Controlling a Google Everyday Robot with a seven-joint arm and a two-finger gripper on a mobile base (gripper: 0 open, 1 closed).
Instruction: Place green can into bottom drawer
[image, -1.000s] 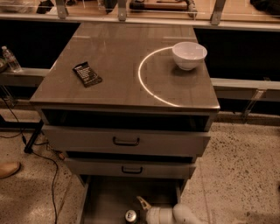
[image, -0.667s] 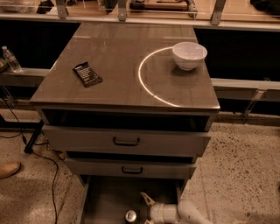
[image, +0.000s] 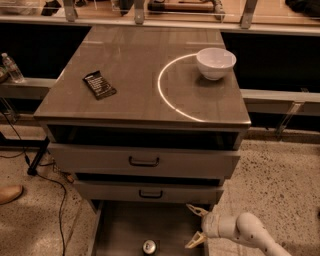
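Speckled floor (image: 270, 170), open bottom drawer (image: 125, 225), upright green can (image: 149, 246) inside, gripper (image: 192, 226) beside it, jaws apart; label unreadable.

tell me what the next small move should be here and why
Probably draw the gripper back to the right and up, out of the bottom drawer. The green can stands upright on the drawer floor, and the gripper is open and apart from it, on its right. The placing looks done, so only a clean retreat that avoids bumping the can seems left.
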